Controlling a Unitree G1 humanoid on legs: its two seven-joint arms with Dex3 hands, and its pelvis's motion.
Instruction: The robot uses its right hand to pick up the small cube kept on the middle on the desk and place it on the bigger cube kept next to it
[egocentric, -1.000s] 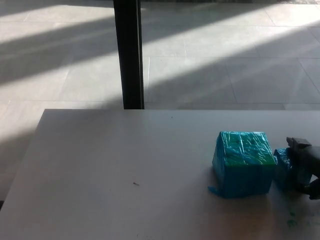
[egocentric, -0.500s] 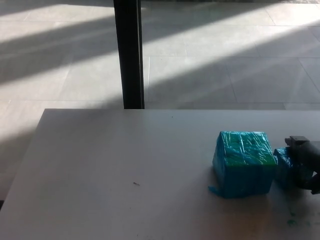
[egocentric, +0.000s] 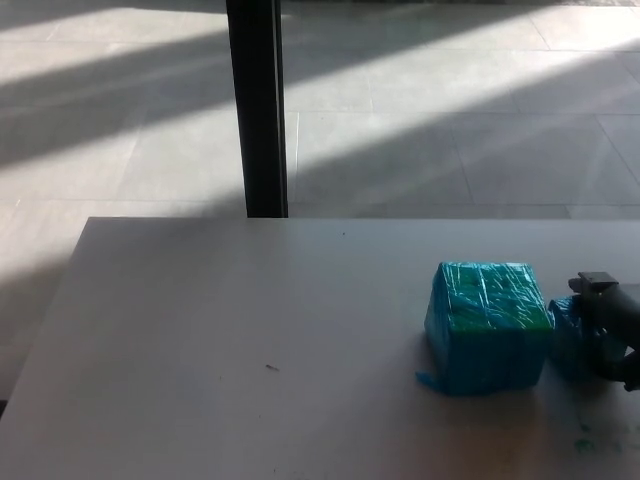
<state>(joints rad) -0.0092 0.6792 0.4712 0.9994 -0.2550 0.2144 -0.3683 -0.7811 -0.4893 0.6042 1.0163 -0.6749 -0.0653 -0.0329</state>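
Note:
The bigger cube (egocentric: 487, 325), wrapped in shiny blue-green film, stands on the white desk (egocentric: 250, 340) at the right. The small blue cube (egocentric: 568, 335) rests on the desk right beside it, on its right side, touching or nearly touching it. My right hand (egocentric: 612, 318) comes in from the right edge and sits against the small cube, covering its right half. Most of the hand is cut off by the picture's edge, so its grip does not show. My left hand is out of the picture.
A black pillar (egocentric: 258, 105) rises behind the desk's far edge, with sunlit floor tiles (egocentric: 450, 120) beyond. A tiny dark speck (egocentric: 271, 368) lies mid-desk, and green smudges (egocentric: 583, 440) mark the desk near the right front.
My right hand has drawn very slightly to the right at the small cube. Both cubes stay where they were.

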